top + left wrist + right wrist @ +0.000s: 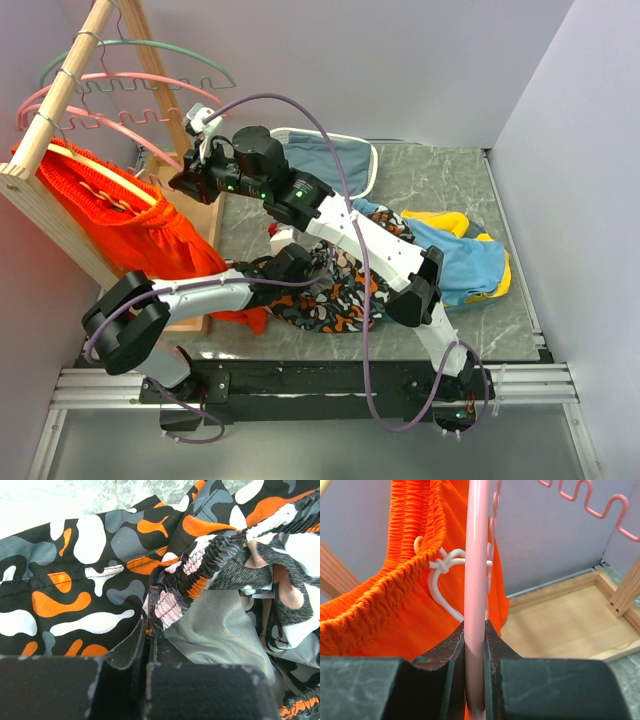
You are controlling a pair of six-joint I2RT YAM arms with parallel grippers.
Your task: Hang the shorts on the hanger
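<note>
in front of the rack [45,120], your left pincer [146,640] is pinched shut on the shorts [90,595] at the waistband edge; that thin bite could slip. at the rack, your right pincer [475,635] clamps the hanger [476,555], which could snag the orange garment [395,605].

left arm is reaching low across the front, left gripper [147,647] pinching the shorts [90,580] at the waistband. right arm is extending far left, right gripper [475,635] clamping the hanger [476,555].

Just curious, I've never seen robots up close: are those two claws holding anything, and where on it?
The left gripper pinches the shorts at the elastic waistband. The right gripper clamps the hanger around its thin pink bar.
</note>
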